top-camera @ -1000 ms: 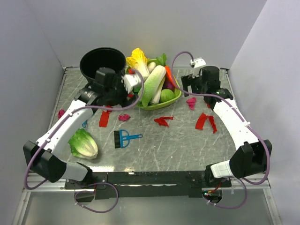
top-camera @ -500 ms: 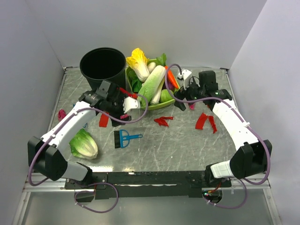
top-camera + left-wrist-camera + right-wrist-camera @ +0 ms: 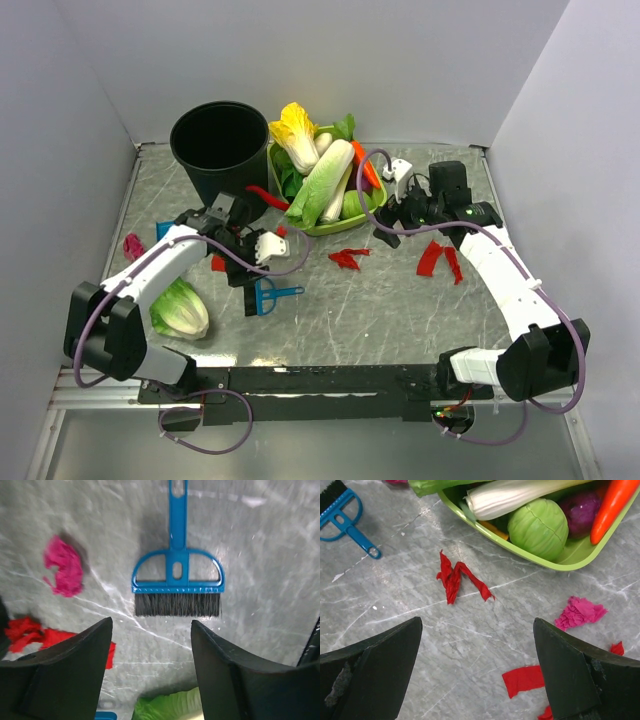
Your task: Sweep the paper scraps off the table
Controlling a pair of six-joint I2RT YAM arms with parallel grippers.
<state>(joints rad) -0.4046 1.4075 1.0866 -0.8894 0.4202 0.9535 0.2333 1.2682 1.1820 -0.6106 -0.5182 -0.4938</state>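
Over the left half of the table [image 3: 400,310], the left gripper [image 3: 151,630] hangs just above the brush [image 3: 177,572]. Its fingers are spread and pinch nothing. The bristles lie nearest the fingertips and the handle points away. The right gripper [image 3: 477,625] is spread wide and empty too, over a red scrap [image 3: 457,577] near the bowl [image 3: 560,566].

The scraps [image 3: 440,260] lie loose across the table. A pink wad [image 3: 62,572] and a red strip [image 3: 30,632] sit beside the left fingers, and 4 more pieces are under the right wrist.

The main risk is a bad grip. If the fingers close on the bristles or the head's edge, the brush may tilt or slip out mid-sweep. A low descent could scrape the fingertips on the table or pin the pink wad. The lettuce [image 3: 180,308] close by could be nudged. Thin paper may also slide under the bristles and be missed.
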